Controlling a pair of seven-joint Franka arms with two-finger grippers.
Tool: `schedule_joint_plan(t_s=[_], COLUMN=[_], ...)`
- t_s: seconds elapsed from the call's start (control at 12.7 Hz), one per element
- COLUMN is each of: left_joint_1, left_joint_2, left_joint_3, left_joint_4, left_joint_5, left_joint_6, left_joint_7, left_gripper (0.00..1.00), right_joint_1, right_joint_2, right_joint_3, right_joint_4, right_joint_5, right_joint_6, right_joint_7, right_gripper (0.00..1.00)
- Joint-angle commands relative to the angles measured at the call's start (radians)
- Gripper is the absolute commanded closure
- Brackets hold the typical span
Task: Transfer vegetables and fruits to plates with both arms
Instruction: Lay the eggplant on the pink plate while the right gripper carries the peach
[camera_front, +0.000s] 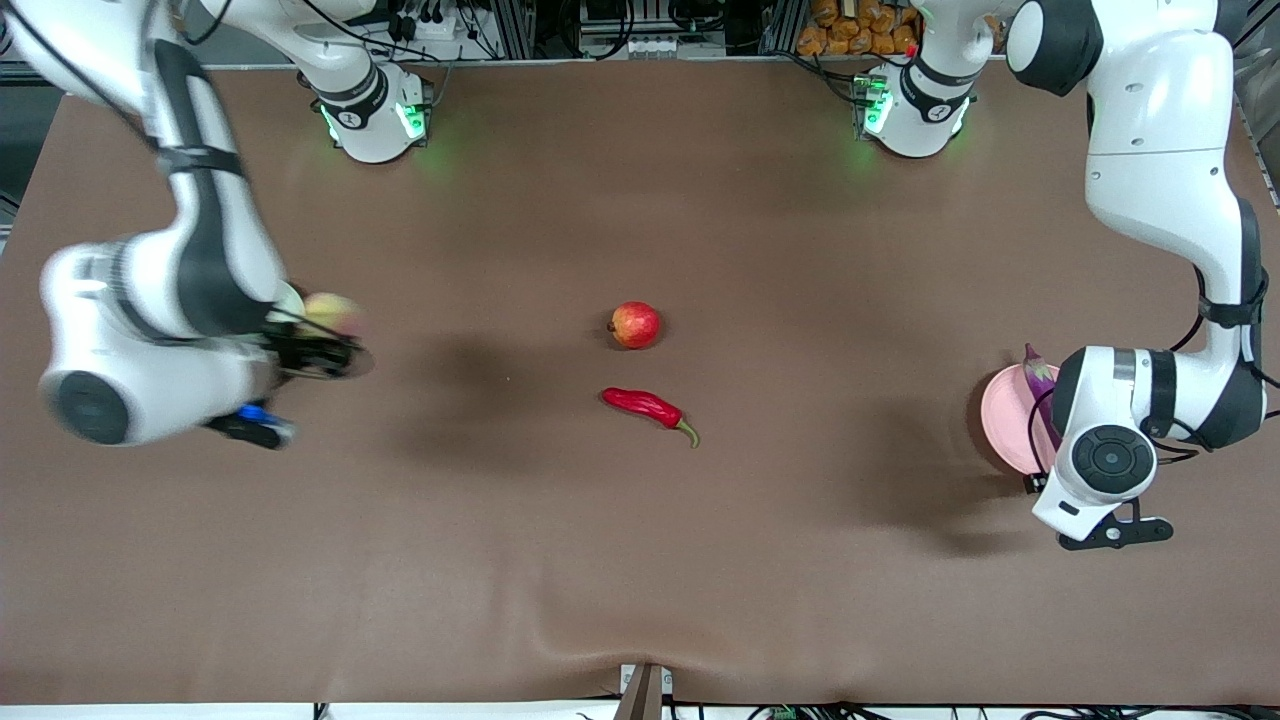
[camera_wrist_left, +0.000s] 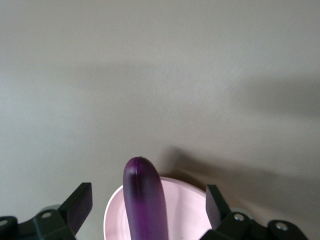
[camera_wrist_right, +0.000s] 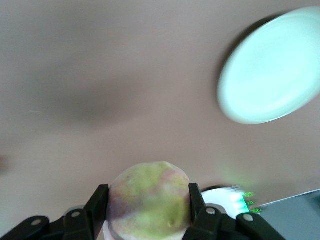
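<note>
My right gripper (camera_front: 325, 338) is shut on the pale yellow-green, pink-blushed peach (camera_front: 335, 312), which sits between both fingers in the right wrist view (camera_wrist_right: 149, 200). It is held up beside the pale green plate (camera_wrist_right: 272, 75), which the arm mostly hides in the front view (camera_front: 289, 296). My left gripper (camera_wrist_left: 147, 200) is open over the pink plate (camera_front: 1003, 425). The purple eggplant (camera_front: 1038, 382) lies on that plate between the spread fingers (camera_wrist_left: 80, 202), touching neither. The red fruit (camera_front: 635, 324) and the red chili (camera_front: 648, 406) lie mid-table, the chili nearer the front camera.
The brown table cloth has a raised fold near the front edge (camera_front: 640, 640). The two green-lit arm bases (camera_front: 375, 115) (camera_front: 910, 105) stand along the back edge. Cables and packets lie at the back past the table edge.
</note>
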Motion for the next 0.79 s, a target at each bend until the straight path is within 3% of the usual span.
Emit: schedule_joint_plan(t_s=[0.0, 0.24, 0.4, 0.55, 0.71], left_joint_1=[-0.056, -0.118, -0.158, -0.233, -0.307], left_joint_2=[-0.066, -0.124, -0.152, -0.162, -0.162], left_joint_3=[-0.001, -0.001, -0.004, -0.007, -0.007], left_joint_4=[-0.008, -0.010, -0.010, -0.010, -0.010], left_joint_5=[-0.039, -0.202, -0.256, -0.305, -0.349], left_joint_6=[-0.014, -0.018, -0.044, -0.075, -0.084], left_joint_7=[-0.092, -0.204, -0.318, -0.459, -0.595], left_gripper=[0.00, 0.00, 0.00, 0.00, 0.00], right_joint_1=[-0.134, -0.250, -0.276, -0.334, -0.356], right_joint_2=[-0.041, -0.066, -0.068, -0.060, -0.054], right_joint_3=[0.024, -0.001, -0.058, -0.072, -0.072], right_joint_4=[-0.106, -0.245, -0.383, -0.500, -0.522], right_joint_5=[-0.059, -0.076, -0.080, -0.079, -0.079], right_joint_6=[0.026, 0.158, 0.343, 0.533, 0.582], right_joint_7=[-0.245, -0.469, -0.570, -0.686, -0.723], right_gripper=[1.00, 1.00, 1.00, 1.00, 1.00])
